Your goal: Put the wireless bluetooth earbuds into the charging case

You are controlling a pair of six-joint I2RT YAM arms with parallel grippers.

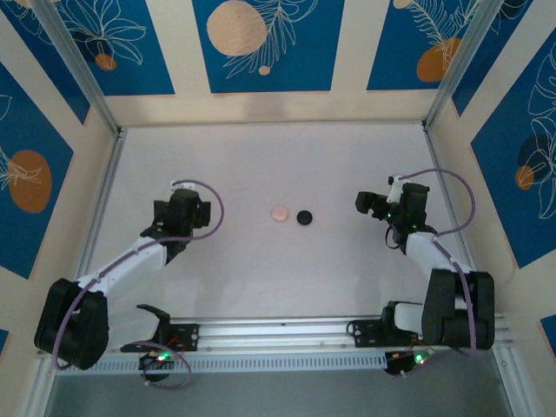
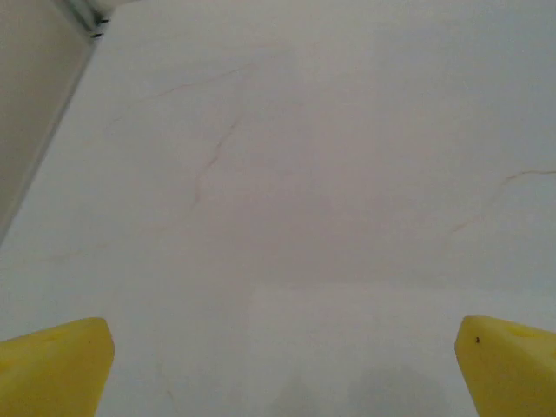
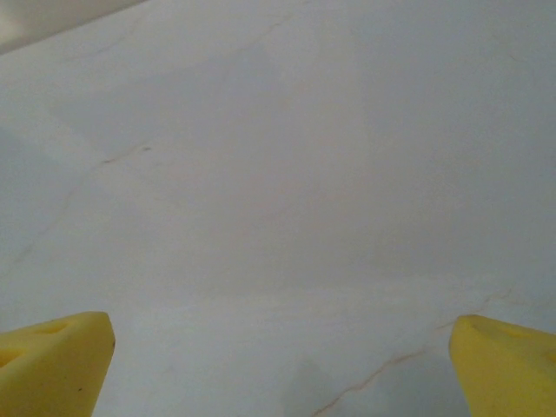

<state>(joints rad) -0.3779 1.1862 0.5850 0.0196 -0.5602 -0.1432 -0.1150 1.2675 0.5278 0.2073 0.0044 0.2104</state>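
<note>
White tabletop [image 1: 261, 165], pre-grasp step: black disc [image 1: 304, 217] (prob. case) w/ pink disc [image 1: 278, 213] just left; left gripper [image 2: 280, 369] & right gripper [image 3: 278, 365] well off either side of it, both wide, empty; earbuds too small to place; next needs fine pinch.

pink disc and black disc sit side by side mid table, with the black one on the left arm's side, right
Not quite. They do sit side by side in the middle of the table, but the pink disc is the one on the left arm's side. The black disc lies on the right arm's side. The top external view shows it.
</note>
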